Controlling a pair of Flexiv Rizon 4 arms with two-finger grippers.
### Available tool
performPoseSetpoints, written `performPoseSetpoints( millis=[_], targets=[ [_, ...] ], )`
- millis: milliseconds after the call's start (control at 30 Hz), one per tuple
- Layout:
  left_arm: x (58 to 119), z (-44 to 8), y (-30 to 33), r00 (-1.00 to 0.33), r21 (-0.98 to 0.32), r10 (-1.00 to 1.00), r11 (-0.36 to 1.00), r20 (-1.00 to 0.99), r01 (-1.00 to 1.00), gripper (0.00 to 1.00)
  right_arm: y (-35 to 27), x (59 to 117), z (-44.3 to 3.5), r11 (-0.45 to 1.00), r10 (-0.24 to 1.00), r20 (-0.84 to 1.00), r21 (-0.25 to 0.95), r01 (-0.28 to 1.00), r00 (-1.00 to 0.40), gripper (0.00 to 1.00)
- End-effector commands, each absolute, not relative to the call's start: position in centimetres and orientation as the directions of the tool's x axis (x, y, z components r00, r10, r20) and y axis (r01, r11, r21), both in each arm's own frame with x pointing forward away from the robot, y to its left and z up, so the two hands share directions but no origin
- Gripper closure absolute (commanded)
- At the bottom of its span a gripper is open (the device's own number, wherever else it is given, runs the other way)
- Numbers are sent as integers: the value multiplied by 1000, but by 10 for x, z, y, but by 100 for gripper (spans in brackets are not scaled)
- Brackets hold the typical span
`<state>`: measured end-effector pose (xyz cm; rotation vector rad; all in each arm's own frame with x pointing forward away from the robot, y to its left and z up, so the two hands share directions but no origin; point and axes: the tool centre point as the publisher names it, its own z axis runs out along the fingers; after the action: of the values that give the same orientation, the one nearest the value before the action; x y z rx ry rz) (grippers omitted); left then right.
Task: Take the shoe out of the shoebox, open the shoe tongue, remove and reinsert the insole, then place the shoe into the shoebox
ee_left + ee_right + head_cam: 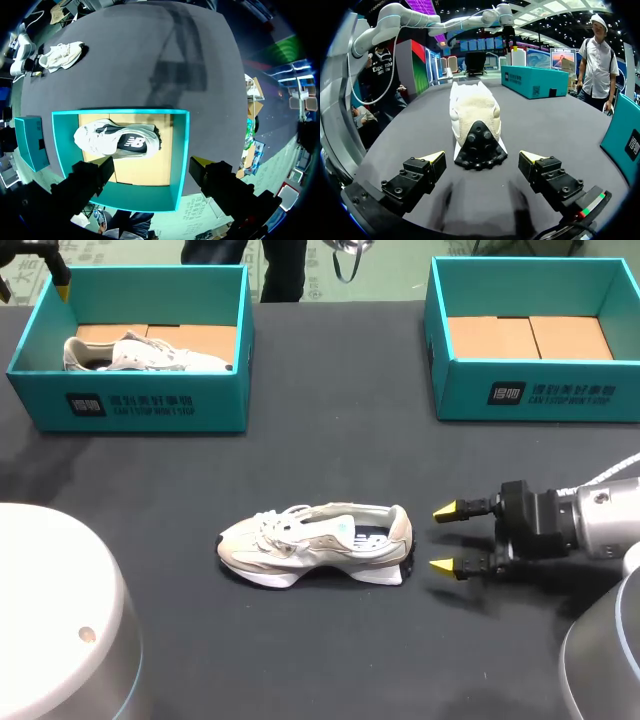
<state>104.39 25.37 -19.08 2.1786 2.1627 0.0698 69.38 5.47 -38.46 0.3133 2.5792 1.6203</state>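
A beige and white shoe (315,545) stands on its sole in the middle of the dark table, toe to the left. My right gripper (447,538) stands open just right of its heel, not touching it. In the right wrist view the black heel of the shoe (476,135) lies ahead, between the open fingers of the right gripper (481,156). A second shoe (140,352) lies in the left teal shoebox (140,410). My left gripper (152,167) hangs open high above that shoebox (181,150) and its shoe (117,140).
A second teal shoebox (530,390) stands at the back right, showing only its cardboard floor. My arms' white bases (50,620) fill the front corners. One yellow fingertip (63,286) of the left gripper shows over the left box's far corner.
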Motion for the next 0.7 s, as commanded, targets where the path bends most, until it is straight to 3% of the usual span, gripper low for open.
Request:
performPoseSetpoints(
  millis=[33,267,700],
  targets=[
    [1043,-191,254,9,85,1000,-7,-16,996,0,58,692,-383,419,212,25,901,114,-977,0],
    [1043,-191,254,9,85,1000,-7,-16,996,0,74,690,-388,426,182,-41,904,41,-982,0],
    [1043,-191,254,9,85,1000,-7,-16,996,0,89,703,-393,402,137,-32,915,26,-990,0]
  ],
)
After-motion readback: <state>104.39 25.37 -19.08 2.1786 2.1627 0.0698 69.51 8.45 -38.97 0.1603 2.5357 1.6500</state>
